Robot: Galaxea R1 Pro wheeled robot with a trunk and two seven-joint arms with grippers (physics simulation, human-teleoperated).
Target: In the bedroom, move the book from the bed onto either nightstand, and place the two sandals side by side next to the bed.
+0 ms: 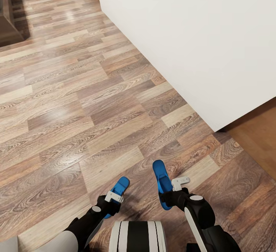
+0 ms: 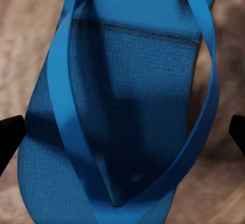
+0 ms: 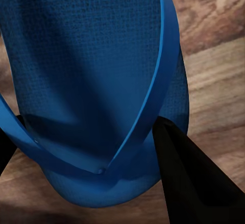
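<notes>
black fingertips (image 2: 10, 134) of the left gripper (image 1: 108, 205) sit wide apart at either side of a blue sandal (image 2: 117, 106), and in the left wrist view they flank its sole without clearly pressing it, so whether that gripper truly clamps the sandal cannot be told; in the head view the sandal (image 1: 119, 189) sticks out forward from the gripper, raised above the floor. on the other side, a dark finger (image 3: 191, 178) of the right gripper (image 1: 173, 197) lies against the edge of the second sandal (image 3: 92, 81) near its rounded end, with another dark tip just showing at the opposite edge, so this gripper looks closed on the sandal's sides; in the head view that sandal (image 1: 163, 183) also points forward, away from the robot, held off the planks. counted: two sandals, both bright blue with thin thong straps, one at each gripper, left one and right one a little apart and angled toward each other at their far ends. two arms, black at the wrists, come up from the near edge on either side of the robot's white and black trunk (image 1: 138, 236). beneath everything spreads the light-brown wood-plank floor (image 1: 76, 102). a white wall (image 1: 199, 41) fills the far right, its corner ending near right, with a plain brown surface (image 1: 257, 137) past it. dark-brown furniture (image 1: 11, 22) stands at the far left.
</notes>
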